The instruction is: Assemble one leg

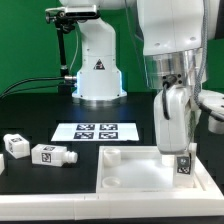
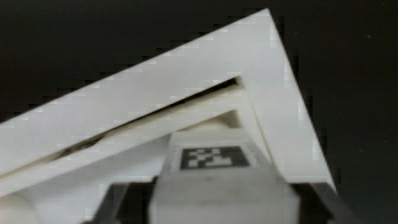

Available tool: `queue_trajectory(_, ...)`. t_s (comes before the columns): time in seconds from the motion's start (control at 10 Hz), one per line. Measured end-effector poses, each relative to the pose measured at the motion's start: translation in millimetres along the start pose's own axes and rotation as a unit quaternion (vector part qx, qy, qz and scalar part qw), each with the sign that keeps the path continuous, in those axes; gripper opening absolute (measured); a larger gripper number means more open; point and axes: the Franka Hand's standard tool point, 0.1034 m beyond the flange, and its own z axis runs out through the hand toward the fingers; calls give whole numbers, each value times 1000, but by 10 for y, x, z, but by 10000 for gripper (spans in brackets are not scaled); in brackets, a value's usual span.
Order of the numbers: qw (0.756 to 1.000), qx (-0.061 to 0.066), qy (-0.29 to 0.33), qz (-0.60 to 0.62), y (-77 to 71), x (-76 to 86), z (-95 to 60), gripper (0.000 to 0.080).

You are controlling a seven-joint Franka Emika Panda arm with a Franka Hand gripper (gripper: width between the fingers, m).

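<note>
My gripper (image 1: 175,135) is starting to let go of a white leg (image 1: 183,165) with a tag sticker; the leg stands upright. The leg's lower end sits at the near corner of the large white rimmed panel (image 1: 130,178), at the exterior view's right. I cannot tell whether it is seated in the corner socket. In the wrist view the leg (image 2: 215,157) shows its tag between the dark fingers (image 2: 118,205). The gripper (image 2: 217,202) is directly above the panel's corner (image 2: 196,75). Two more legs (image 1: 14,144) (image 1: 50,154) lie on the black table at the exterior view's left.
The marker board (image 1: 95,131) lies flat behind the panel. The robot's white base (image 1: 98,70) stands at the back. Another white part (image 1: 212,104) sits at the exterior view's left edge. A dark stand (image 1: 66,40) is at the back left.
</note>
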Motion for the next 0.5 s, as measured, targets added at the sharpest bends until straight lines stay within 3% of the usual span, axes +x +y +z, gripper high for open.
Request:
queue_trajectory(0.1,1000,-1,-1,-4,12,-33,-21,557)
queue_trajectory(0.2,1000,-1,-7,-17,27,-121,-127,557)
queue_trajectory(0.3,999,-8,-13,-41,43,-181,-282,624)
queue_trajectory(0.4,999,2,-23,-49,-16,-242,-470,643)
queue_trajectory(0.5,998,8,-27,-51,-38,-276,-552,643)
